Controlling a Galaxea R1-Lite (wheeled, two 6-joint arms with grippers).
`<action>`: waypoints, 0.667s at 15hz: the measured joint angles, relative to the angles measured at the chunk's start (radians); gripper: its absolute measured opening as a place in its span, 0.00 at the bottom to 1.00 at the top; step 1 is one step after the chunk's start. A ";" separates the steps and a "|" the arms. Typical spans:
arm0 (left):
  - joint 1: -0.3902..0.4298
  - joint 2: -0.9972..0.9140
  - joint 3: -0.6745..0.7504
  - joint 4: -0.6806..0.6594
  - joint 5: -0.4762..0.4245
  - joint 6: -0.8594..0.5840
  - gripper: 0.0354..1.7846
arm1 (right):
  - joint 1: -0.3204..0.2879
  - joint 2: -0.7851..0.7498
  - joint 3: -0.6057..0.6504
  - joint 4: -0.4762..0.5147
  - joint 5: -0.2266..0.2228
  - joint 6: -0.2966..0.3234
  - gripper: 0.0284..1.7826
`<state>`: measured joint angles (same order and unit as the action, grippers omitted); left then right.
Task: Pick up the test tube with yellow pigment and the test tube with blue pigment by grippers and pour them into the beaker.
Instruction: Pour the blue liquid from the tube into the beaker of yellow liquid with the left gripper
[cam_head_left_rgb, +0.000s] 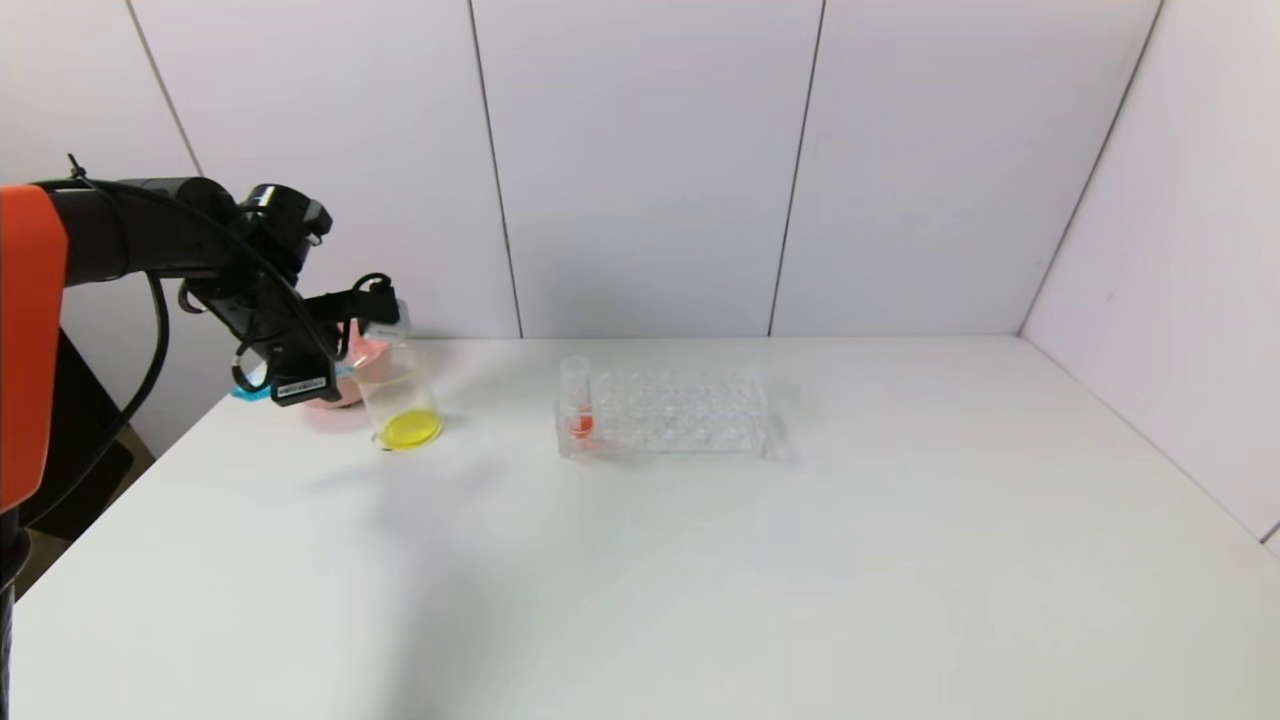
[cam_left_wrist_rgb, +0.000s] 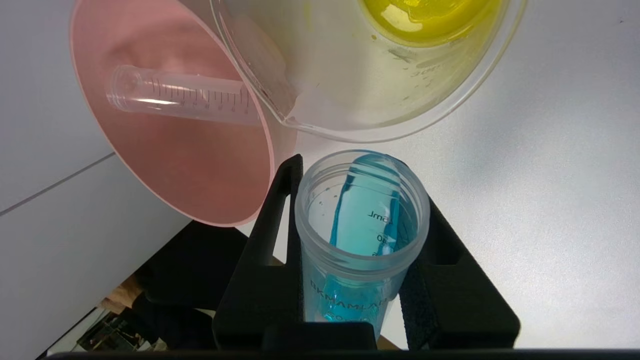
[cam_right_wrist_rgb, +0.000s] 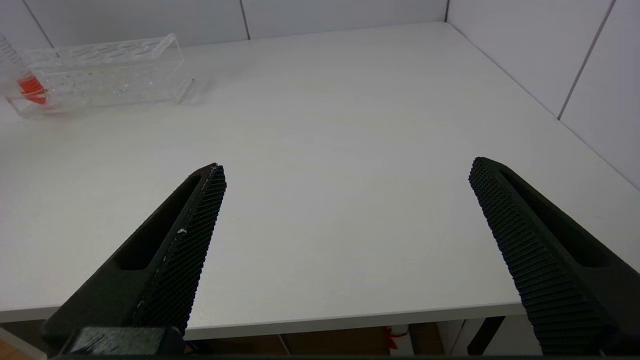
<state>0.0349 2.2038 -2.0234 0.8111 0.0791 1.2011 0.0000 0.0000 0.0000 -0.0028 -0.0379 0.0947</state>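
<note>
My left gripper (cam_head_left_rgb: 385, 315) (cam_left_wrist_rgb: 360, 190) is shut on the test tube with blue pigment (cam_head_left_rgb: 388, 322) (cam_left_wrist_rgb: 362, 220). It holds the tube tilted over, mouth close to the rim of the beaker (cam_head_left_rgb: 400, 400) (cam_left_wrist_rgb: 350, 90) at the table's back left. Blue liquid lies along the tube's lower side up to the mouth. The beaker holds yellow liquid (cam_head_left_rgb: 410, 430) at its bottom. A tube with yellow pigment is out of view; an empty clear tube (cam_left_wrist_rgb: 185, 95) lies in the pink bowl (cam_head_left_rgb: 365, 352) (cam_left_wrist_rgb: 190, 165). My right gripper (cam_right_wrist_rgb: 347, 175) hangs open over the table's near edge.
A clear tube rack (cam_head_left_rgb: 670, 410) (cam_right_wrist_rgb: 100, 70) stands at the back centre with a red-tipped tube (cam_head_left_rgb: 578, 400) (cam_right_wrist_rgb: 30, 87) at its left end. The pink bowl touches the beaker from behind. White walls close the back and right.
</note>
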 joint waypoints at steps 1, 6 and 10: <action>-0.002 0.001 0.000 -0.003 0.000 0.000 0.28 | 0.000 0.000 0.000 0.000 0.000 0.000 1.00; -0.018 0.003 0.000 -0.013 0.051 0.000 0.28 | 0.000 0.000 0.000 0.000 0.000 0.000 1.00; -0.023 0.005 0.000 -0.018 0.067 -0.002 0.28 | 0.000 0.000 0.000 0.000 0.000 0.000 1.00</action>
<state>0.0115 2.2091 -2.0234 0.7928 0.1462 1.1991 0.0000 0.0000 0.0000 -0.0028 -0.0383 0.0947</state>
